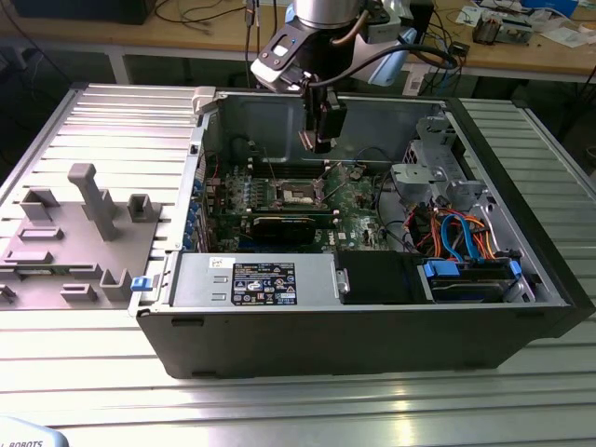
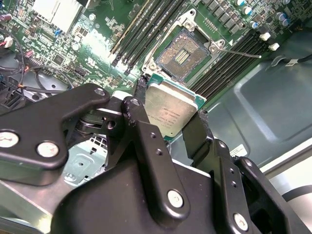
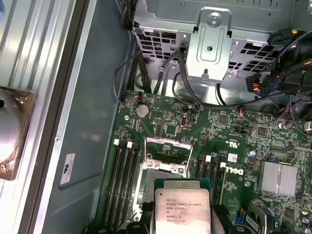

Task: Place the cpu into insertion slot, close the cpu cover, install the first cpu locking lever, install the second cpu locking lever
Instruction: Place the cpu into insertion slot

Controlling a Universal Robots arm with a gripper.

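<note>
Fingers (image 2: pixel 197 134) are clamping the cpu (image 2: pixel 170 109) by opposite edges. Gripper (image 1: pixel 323 142) is hovering inside the case, holding the cpu above the motherboard (image 2: pixel 97 53), near the uncovered insertion slot (image 2: pixel 183 53). The cpu cover (image 3: pixel 165 141) is standing flipped up.

ribbed metal table (image 1: pixel 279 410), cluttered wooden bench (image 1: pixel 540 58)

arm (image 1: pixel 321 11) hangs in from top of exterior view | wrist (image 1: pixel 284 56) approx. vert. | jaws pt. down, clamped on opp. edges of cpu (image 2: pixel 170 109)
</note>
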